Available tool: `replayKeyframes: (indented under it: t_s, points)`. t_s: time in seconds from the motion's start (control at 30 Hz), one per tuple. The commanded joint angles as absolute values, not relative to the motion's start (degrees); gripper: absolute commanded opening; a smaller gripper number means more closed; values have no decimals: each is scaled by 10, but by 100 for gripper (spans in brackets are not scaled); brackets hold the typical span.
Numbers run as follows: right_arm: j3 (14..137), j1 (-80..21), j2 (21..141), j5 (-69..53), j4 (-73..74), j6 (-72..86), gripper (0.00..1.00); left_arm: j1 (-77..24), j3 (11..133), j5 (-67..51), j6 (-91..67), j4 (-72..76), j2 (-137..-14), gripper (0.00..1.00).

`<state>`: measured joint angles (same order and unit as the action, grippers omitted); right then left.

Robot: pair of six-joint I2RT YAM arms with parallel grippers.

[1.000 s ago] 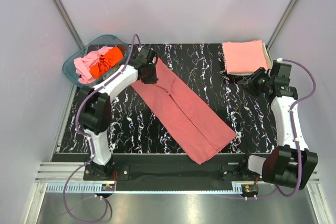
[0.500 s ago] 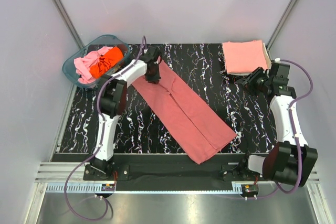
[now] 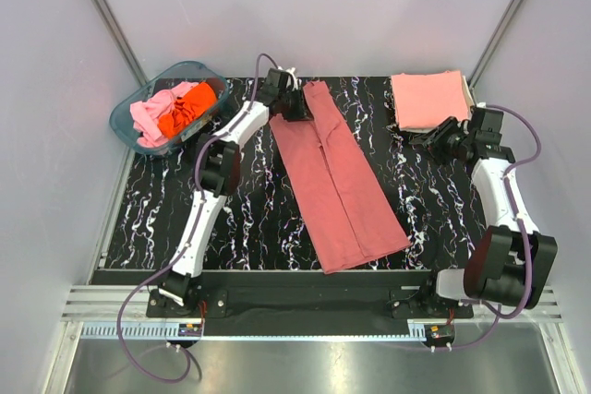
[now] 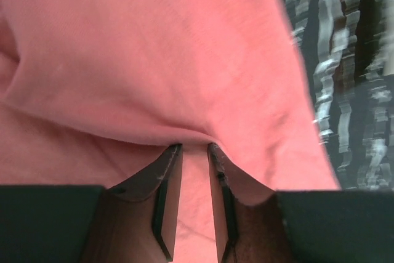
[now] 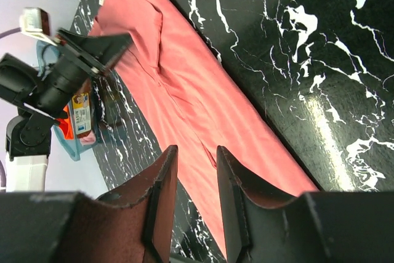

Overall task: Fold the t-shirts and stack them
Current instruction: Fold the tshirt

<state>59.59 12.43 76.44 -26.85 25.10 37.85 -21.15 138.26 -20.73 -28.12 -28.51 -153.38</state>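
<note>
Left hand (image 4: pixel 192 147) on red shirt (image 3: pixel 337 182) far end, can't tell if gripping | right hand (image 5: pixel 196 151) parted, empty | pink shirt (image 3: pixel 429 101) folded; red shirt half-folded; shirts (image 3: pixel 175 108) in tub (image 3: pixel 185 66) pending

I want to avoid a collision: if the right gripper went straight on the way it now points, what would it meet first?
Most likely the brick-red t-shirt spread on the table: the wrist view shows it directly ahead of the right gripper. Depth is unclear, so bare table might come first.

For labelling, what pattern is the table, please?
The table is black with white veins; top view.
</note>
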Motion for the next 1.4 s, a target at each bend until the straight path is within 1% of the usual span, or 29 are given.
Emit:
replayKeyframes:
  t_s: [0.0, 0.1, 0.13, 0.2, 0.23, 0.3, 0.33, 0.37, 0.43, 0.47, 0.53, 0.57, 0.63, 0.77, 0.83, 1.0, 1.03, 1.17, 1.27, 1.37]
  points:
    - [628, 126, 779, -287, 228, 388, 39, -203, 1380, -275, -327, -116, -1517, 29]
    - [636, 126, 779, -295, 228, 388, 39, -202, 1369, -280, -318, -119, -1472, 29]
    - [632, 125, 778, -293, 228, 388, 39, -201, 1355, -278, -313, -123, -1430, 29]
    - [623, 125, 769, -286, 228, 388, 39, -201, 1294, -259, -303, -138, -1381, 29]
    - [614, 125, 767, -287, 229, 388, 39, -202, 1271, -251, -303, -148, -1333, 28]
    - [602, 125, 752, -289, 232, 388, 39, -205, 1192, -257, -306, -170, -1286, 27]
    - [589, 125, 747, -287, 233, 388, 39, -208, 1160, -260, -307, -175, -1241, 26]
    - [583, 125, 743, -287, 236, 390, 39, -220, 1092, -257, -304, -188, -1219, 26]
    - [571, 125, 730, -287, 245, 388, 39, -233, 1032, -245, -282, -210, -1163, 26]
    - [568, 125, 724, -289, 247, 387, 38, -248, 971, -223, -279, -224, -1145, 25]
    - [562, 126, 713, -290, 253, 383, 37, -264, 911, -214, -279, -226, -1105, 24]
    - [562, 125, 710, -293, 257, 382, 37, -278, 869, -209, -274, -231, -1097, 23]
    - [562, 125, 704, -299, 261, 382, 36, -289, 824, -200, -279, -240, -1081, 22]
    - [561, 125, 699, -301, 264, 381, 35, -332, 788, -184, -273, -243, -1078, 17]
    - [557, 125, 697, -301, 265, 380, 35, -343, 781, -175, -271, -260, -1088, 17]
    - [555, 125, 697, -299, 270, 375, 36, -345, 774, -88, -268, -303, -1122, 15]
    - [558, 126, 699, -299, 270, 374, 36, -340, 778, -54, -265, -324, -1128, 15]
    - [561, 125, 703, -295, 271, 377, 36, -308, 787, -12, -256, -365, -1149, 16]
    - [561, 125, 708, -287, 270, 377, 36, -274, 788, 15, -245, -369, -1154, 17]
    - [559, 125, 719, -282, 269, 374, 36, -243, 805, 15, -231, -379, -1165, 18]
